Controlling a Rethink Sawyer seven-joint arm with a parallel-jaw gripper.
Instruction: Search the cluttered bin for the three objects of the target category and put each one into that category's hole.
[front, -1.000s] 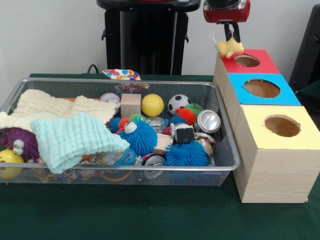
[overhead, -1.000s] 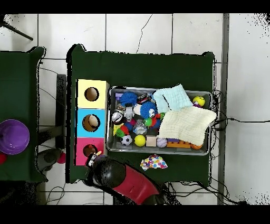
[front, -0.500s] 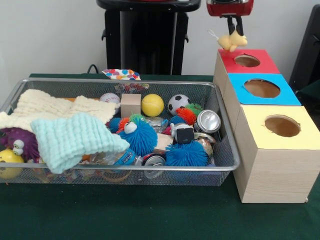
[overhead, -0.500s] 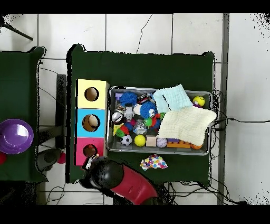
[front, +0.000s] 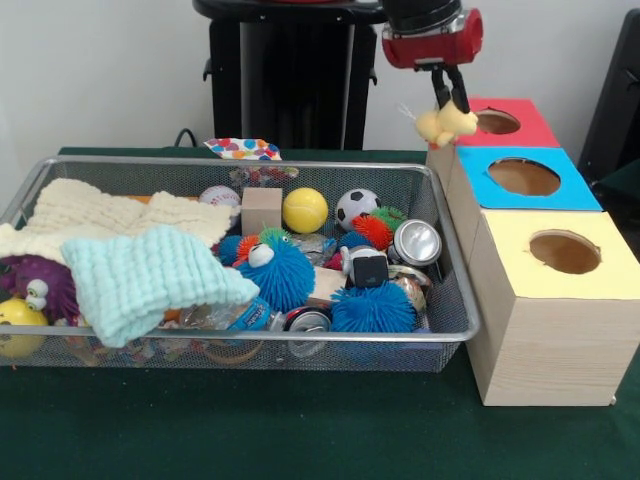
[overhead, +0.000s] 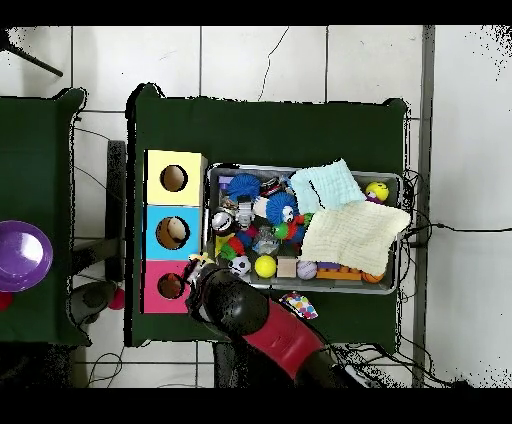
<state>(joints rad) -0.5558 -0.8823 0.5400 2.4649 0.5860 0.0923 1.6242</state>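
You have the gripper (front: 447, 98) clamped on the pale yellow plush (front: 445, 123), which hangs just below the fingers. It sits in the air just left of the red hole (front: 497, 121), above the gap between the box (front: 545, 340) and the bin's (front: 300, 165) far right corner.

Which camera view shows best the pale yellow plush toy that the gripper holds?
The front view: the pale yellow plush toy hangs in full sight from the gripper, beside the red-faced hole. In the overhead view the arm covers nearly all of it.
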